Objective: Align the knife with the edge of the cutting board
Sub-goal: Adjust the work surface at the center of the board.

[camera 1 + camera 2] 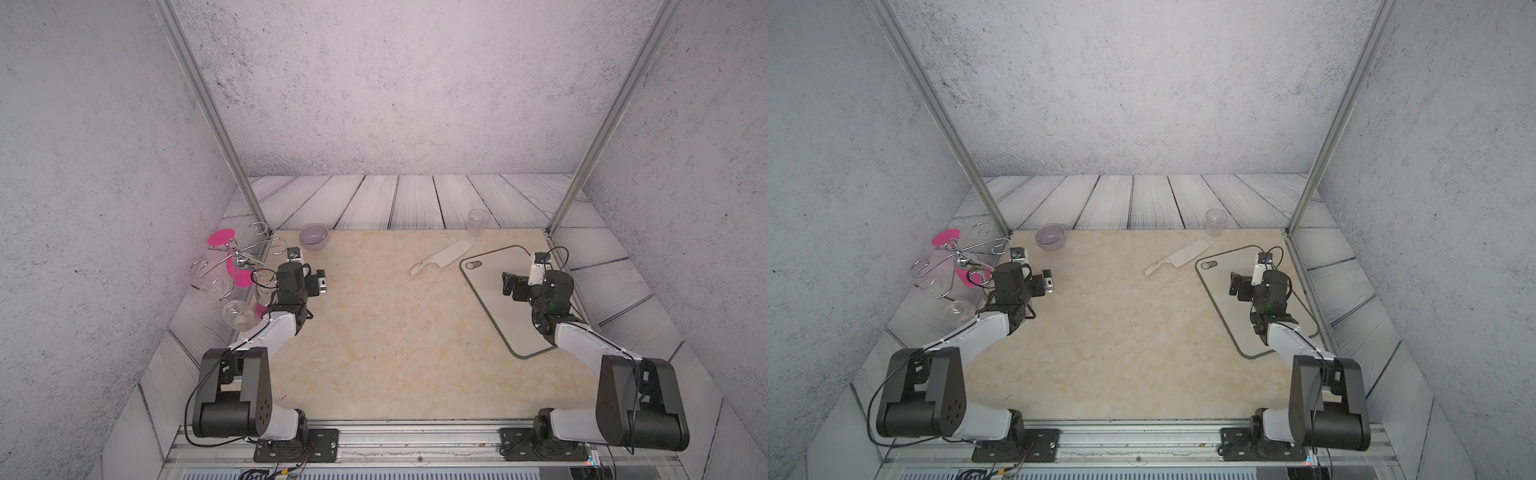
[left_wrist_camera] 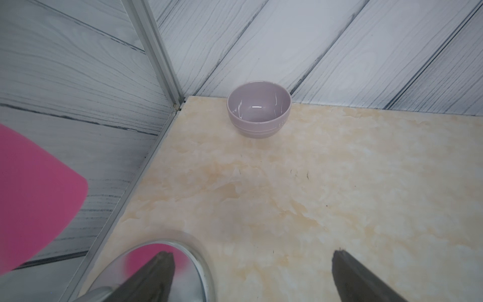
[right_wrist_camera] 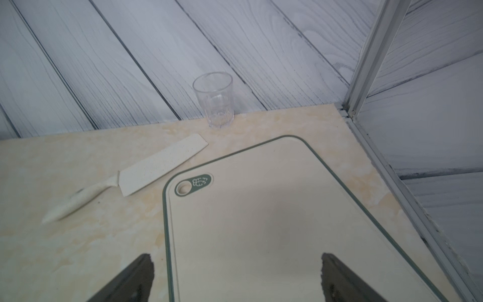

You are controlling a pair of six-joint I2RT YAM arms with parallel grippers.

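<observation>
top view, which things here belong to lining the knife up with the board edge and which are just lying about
For the job: knife; cutting board.
Just lying about: lilac bowl; clear cup; wire rack hung with wine glasses.

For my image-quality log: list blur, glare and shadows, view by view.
Left wrist view: bowl sharp, white glare streaks inside; pink shape close to the lens, blurred. Right wrist view: knife fairly sharp; soft grey shadow across the cutting board. Both top views: even, soft light.
</observation>
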